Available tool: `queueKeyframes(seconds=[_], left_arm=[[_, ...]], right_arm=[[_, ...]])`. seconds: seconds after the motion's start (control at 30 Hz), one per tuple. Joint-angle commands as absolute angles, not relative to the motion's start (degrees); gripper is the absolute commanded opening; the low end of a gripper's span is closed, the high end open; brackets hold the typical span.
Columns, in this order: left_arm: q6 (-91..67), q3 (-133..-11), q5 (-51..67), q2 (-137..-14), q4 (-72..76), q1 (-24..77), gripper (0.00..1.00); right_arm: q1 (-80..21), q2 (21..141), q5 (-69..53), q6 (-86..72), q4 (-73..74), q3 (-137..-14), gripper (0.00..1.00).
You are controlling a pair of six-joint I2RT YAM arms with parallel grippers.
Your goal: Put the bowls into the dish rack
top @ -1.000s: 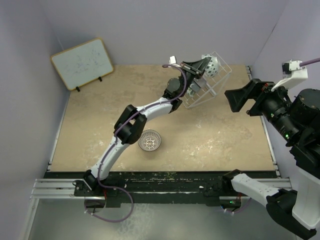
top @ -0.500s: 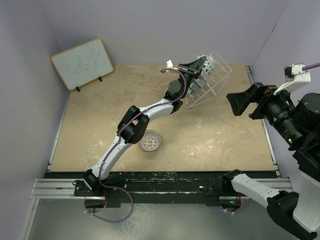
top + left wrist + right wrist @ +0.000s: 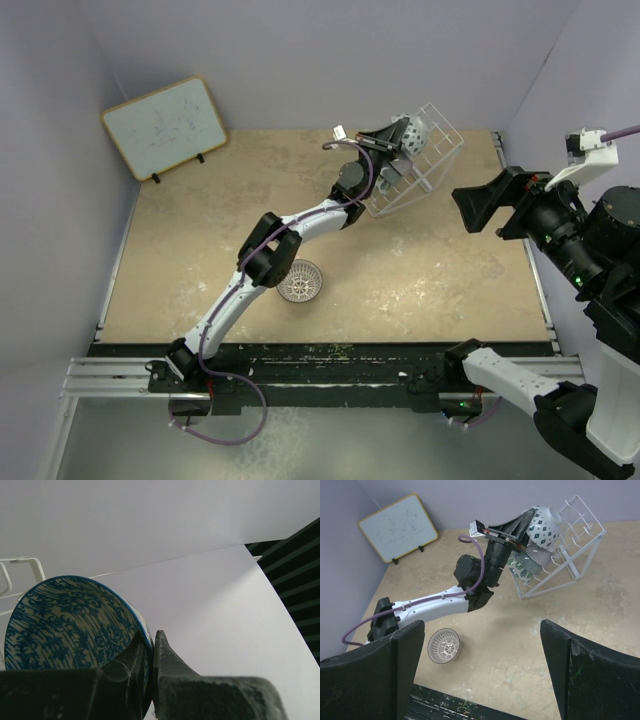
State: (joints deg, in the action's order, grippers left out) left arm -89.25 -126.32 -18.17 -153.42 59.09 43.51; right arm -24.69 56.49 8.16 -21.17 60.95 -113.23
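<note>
So, biggest thing first: the table (image 3: pixel 200 270) carries the dish rack (image 3: pixel 572 527), and the left gripper (image 3: pixel 526 520) is up against the rack's top edge. It's clamped on the rim of the blue bowl (image 3: pixel 65 625), one finger inside and one outside. The bowl is on edge, right at the rack's opening and not yet settled into a slot as far as I can tell.

What worries me is that the pinch only catches a thin bit of rim. If the bowl bumps a wire going in, it could swivel in the grip or pop out. The rack also sits slanted and looks light, so a push from the arm could shove or tip it, along with everything already loaded.

Just below the gripper, inside the rack, a pale bowl (image 3: pixel 537 557) sits under the blue one, with a green-and-white bowl (image 3: pixel 520 570) lower down. Both are close enough to get clipped if the blue one comes down at a bad angle. I can't make out anything else in there.

Well back from the gripper, beside the left arm's elbow, the lattice bowl (image 3: pixel 299 281) sits upright on the table, holding nothing, and it's left to load.

The right gripper (image 3: pixel 467 205) hangs off to the rack's right side, fingers spread wide, holding nothing.
</note>
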Motion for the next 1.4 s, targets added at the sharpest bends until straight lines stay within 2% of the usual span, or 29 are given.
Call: queueKeyframes(seconds=[0.0, 0.57, 0.63, 0.87, 1.3, 1.37], left_arm=[[-91.0, -128.9, -18.5, -152.9, 63.4, 43.1, 0.0], [-92.0, -127.6, -16.9, -153.5, 59.9, 42.4, 0.0], [-92.0, -126.9, -16.7, -153.3, 59.7, 42.3, 0.05], [-92.8, -124.1, -17.4, -152.3, 58.8, 42.0, 0.12], [-90.3, -123.4, -16.2, -148.1, 49.3, 41.0, 0.14], [-90.4, -123.1, -16.2, -147.6, 48.4, 40.7, 0.18]], right_arm=[[-24.4, 56.7, 8.2, -19.8, 59.3, -113.2, 1.0], [-24.4, 56.8, 8.1, -19.7, 58.8, -112.3, 1.0], [-24.5, 56.8, 7.9, -19.8, 58.7, -112.0, 1.0], [-24.4, 56.6, 7.7, -19.7, 58.5, -111.1, 1.0], [-24.4, 56.4, 7.7, -19.6, 58.4, -110.7, 1.0], [-24.5, 56.4, 7.6, -19.6, 58.4, -110.6, 1.0]])
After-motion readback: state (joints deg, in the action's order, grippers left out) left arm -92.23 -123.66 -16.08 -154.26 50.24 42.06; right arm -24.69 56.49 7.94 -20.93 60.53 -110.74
